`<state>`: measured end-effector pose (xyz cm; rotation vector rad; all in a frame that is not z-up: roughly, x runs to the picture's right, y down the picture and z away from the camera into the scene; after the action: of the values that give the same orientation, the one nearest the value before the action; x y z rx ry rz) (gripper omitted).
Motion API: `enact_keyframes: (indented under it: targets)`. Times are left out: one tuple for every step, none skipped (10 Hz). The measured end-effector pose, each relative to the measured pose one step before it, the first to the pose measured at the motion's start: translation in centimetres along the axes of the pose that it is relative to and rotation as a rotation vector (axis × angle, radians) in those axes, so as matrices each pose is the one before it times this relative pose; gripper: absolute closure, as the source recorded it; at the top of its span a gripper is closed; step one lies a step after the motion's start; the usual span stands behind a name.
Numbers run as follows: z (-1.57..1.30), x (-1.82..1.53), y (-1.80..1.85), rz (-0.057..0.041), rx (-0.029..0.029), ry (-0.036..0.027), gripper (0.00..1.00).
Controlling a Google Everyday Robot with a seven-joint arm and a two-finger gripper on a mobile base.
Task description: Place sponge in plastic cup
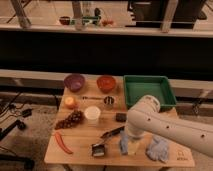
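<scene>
The sponge [120, 117], a small dark block, lies flat at 3 o'clock from the white cup [92, 114]. The gripper [128, 144] hangs at the sponge's 6 o'clock; how wide it stands, I cannot tell.

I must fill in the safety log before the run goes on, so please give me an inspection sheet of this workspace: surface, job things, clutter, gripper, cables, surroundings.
surface: wooden table, crowded.
job's things: white cup upright near the middle; sponge not surely identified, perhaps the dark block to its right.
clutter: purple bowl, orange bowl, green tray, grapes, red chili, blue cloth.
gripper: gripper low over the table's front part, right of the cup, below the white arm.
cables: dark cables on the floor, left of the table.
surroundings: counter behind, with small items on it.
</scene>
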<state>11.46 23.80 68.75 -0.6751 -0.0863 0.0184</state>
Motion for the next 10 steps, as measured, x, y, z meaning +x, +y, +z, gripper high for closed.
enact_keyframes:
  targets:
    - [-0.004, 0.010, 0.001, 0.00019, 0.00009, 0.00004, 0.49]
    - [0.002, -0.007, -0.003, -0.00010, 0.00000, -0.00008, 0.41]
    - [0.003, 0.001, 0.004, -0.00002, -0.00011, 0.00003, 0.29]
    - [0.060, -0.011, 0.020, 0.00020, -0.00114, -0.00100, 0.22]
    - [0.008, 0.008, 0.005, 0.00020, -0.00023, 0.00001, 0.20]
    - [0.006, -0.001, 0.006, 0.00002, -0.00023, -0.00007, 0.20]
    - [-0.002, -0.009, -0.007, -0.00031, 0.00013, 0.00003, 0.20]
    - [0.004, 0.004, 0.006, 0.00017, -0.00015, -0.00005, 0.20]
    - [-0.002, 0.002, -0.003, -0.00001, 0.00012, 0.00002, 0.20]
    - [-0.006, 0.004, -0.002, 0.00008, 0.00012, 0.00007, 0.20]
